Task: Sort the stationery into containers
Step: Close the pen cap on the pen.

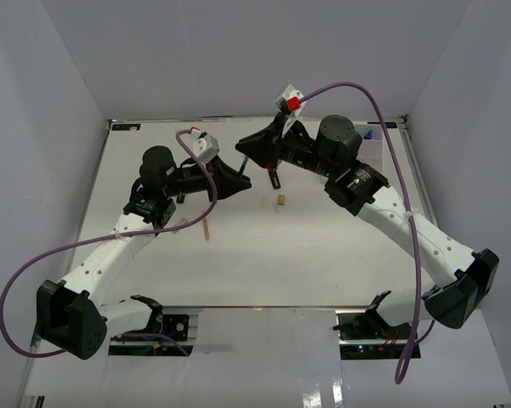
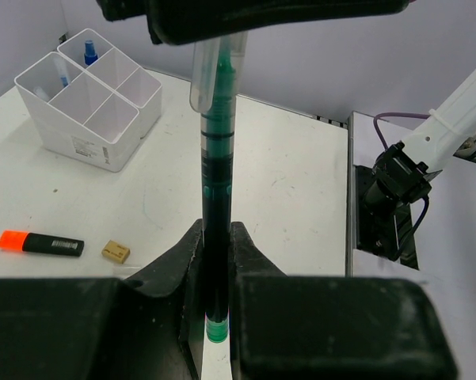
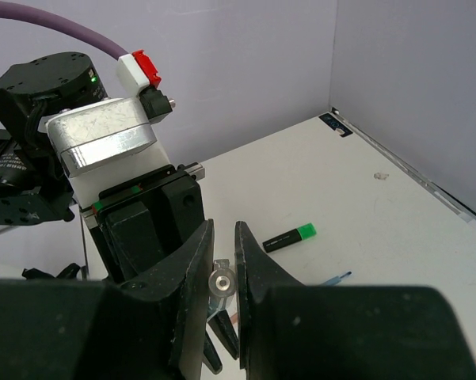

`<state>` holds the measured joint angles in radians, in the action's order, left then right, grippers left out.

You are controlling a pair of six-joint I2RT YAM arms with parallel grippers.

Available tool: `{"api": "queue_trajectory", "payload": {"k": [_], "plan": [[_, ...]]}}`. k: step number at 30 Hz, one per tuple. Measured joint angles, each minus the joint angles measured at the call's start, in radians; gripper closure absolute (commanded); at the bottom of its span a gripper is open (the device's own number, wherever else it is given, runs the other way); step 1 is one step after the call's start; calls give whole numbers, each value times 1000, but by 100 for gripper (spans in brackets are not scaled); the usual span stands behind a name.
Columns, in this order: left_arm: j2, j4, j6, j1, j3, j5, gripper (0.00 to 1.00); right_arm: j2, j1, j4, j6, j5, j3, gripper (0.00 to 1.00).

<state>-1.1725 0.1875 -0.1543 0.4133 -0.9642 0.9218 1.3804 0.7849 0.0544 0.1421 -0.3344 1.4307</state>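
Note:
A pen with green ink and a clear cap [image 2: 214, 182] is held by both grippers between the arms. My left gripper [image 2: 215, 229] is shut on its barrel, and shows in the top view [image 1: 238, 180]. My right gripper [image 3: 224, 233] is shut on the pen's cap end [image 3: 223, 283], and shows in the top view [image 1: 253, 155]. A white organiser box [image 2: 103, 150] stands far right with a blue-capped bottle [image 2: 89, 54] in it. An orange-capped marker [image 2: 39, 243] and a tan block [image 2: 116, 252] lie on the table. A green-capped marker [image 3: 289, 237] and a thin blue pen [image 3: 333, 279] lie beyond the right jaws.
The tan block [image 1: 281, 200] lies mid-table in the top view, with a pink stick [image 1: 207, 229] nearer the left arm. Purple cables loop over both arms. White walls close in the table on three sides. The right arm's base [image 2: 396, 198] stands at the table edge.

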Motion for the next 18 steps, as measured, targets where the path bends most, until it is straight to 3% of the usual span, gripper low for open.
{"api": "queue_trajectory", "payload": {"k": [18], "plan": [[-2,31,-4,-6,-3,4,100,17,0,-5,-3,-10,20,92]]}}
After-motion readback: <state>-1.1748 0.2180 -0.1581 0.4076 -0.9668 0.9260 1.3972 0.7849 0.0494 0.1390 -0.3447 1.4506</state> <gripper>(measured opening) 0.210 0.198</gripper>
